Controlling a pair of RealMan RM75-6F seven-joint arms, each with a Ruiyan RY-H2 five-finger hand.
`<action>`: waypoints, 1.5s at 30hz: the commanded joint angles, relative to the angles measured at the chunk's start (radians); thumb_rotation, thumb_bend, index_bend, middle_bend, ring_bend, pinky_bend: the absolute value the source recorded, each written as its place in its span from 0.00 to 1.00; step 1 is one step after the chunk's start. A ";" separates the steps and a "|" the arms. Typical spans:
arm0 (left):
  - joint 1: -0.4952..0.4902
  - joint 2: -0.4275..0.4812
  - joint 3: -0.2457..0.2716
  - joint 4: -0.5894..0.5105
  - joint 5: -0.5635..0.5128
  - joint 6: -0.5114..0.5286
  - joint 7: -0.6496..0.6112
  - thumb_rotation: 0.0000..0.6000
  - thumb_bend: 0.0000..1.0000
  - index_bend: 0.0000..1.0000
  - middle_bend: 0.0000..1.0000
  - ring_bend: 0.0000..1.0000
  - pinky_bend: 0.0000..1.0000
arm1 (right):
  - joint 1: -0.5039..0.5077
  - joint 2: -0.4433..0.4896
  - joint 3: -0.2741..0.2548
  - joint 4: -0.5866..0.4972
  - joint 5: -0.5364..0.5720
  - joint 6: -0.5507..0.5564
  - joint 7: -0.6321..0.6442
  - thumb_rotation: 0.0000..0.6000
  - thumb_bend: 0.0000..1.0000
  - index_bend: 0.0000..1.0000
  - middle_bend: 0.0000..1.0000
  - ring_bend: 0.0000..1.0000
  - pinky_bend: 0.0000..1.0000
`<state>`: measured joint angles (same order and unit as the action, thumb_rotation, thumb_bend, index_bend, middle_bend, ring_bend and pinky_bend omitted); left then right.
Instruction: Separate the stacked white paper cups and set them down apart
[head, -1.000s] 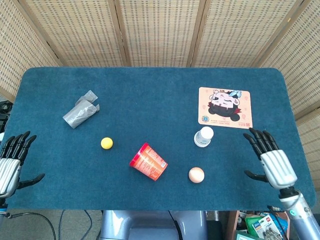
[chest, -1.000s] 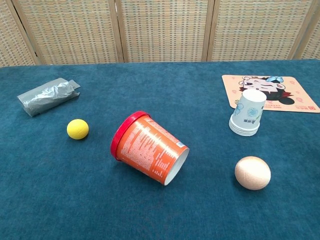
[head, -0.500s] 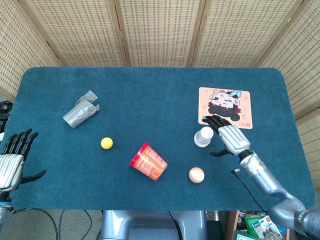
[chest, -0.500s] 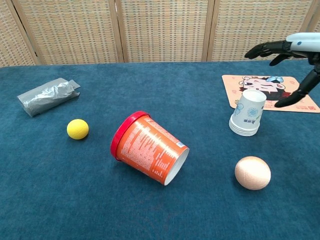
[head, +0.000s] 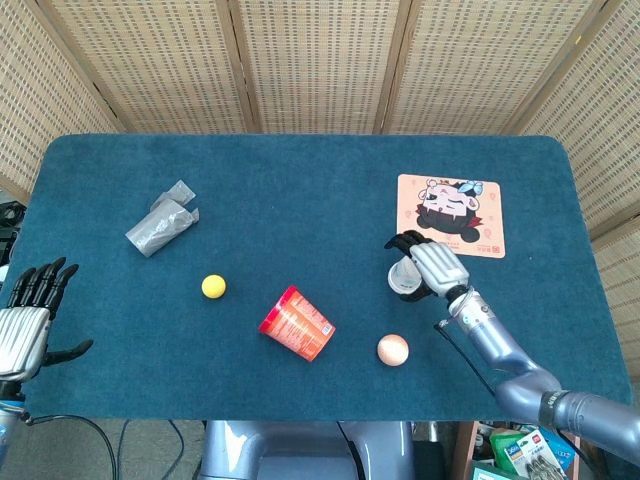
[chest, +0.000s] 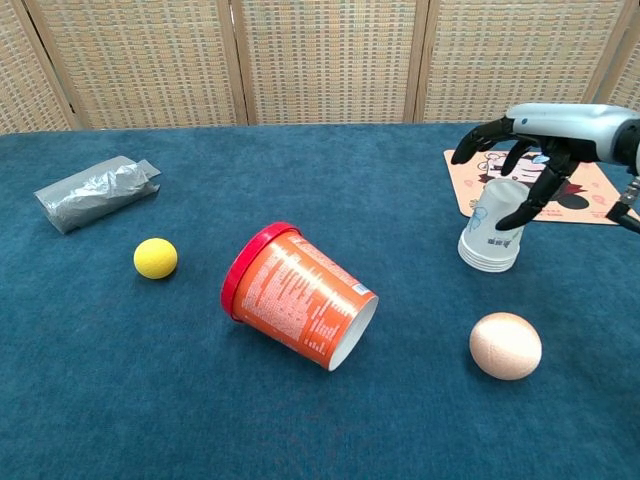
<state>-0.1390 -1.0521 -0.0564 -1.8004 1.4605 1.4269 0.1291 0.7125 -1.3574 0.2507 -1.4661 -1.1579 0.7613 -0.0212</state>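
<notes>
Right hand over the cups, nothing gripped yet.
The right hand (chest: 530, 150) arches, fingers spread, over the stacked white paper cups (chest: 495, 228) beside the cartoon mat (head: 451, 214); a squeeze might crush or topple them toward the egg (chest: 505, 345).

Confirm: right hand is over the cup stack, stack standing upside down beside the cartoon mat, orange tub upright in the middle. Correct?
One thing is off: the orange tub is not upright. It lies on its side, red rim toward the left, as the chest view shows. The rest holds: the right hand is over the cup stack, which stands upside down beside the cartoon mat.
</notes>
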 joint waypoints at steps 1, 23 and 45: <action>-0.001 0.000 -0.002 0.001 -0.006 -0.001 -0.003 1.00 0.07 0.00 0.00 0.00 0.00 | 0.021 -0.034 -0.010 0.043 0.030 -0.003 -0.048 1.00 0.26 0.29 0.31 0.18 0.35; -0.019 -0.004 0.000 0.014 -0.029 -0.043 -0.010 1.00 0.07 0.00 0.00 0.00 0.00 | 0.019 -0.106 0.003 0.161 0.037 0.082 0.002 1.00 0.48 0.55 0.59 0.47 0.68; -0.263 -0.111 -0.142 0.241 0.110 -0.113 -0.138 1.00 0.07 0.00 0.00 0.00 0.00 | 0.168 0.047 0.307 -0.312 0.624 -0.052 0.431 1.00 0.52 0.55 0.59 0.47 0.68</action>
<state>-0.3751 -1.1395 -0.1806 -1.5798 1.5487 1.3168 0.0031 0.8012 -1.2885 0.5183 -1.7272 -0.6666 0.7363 0.3887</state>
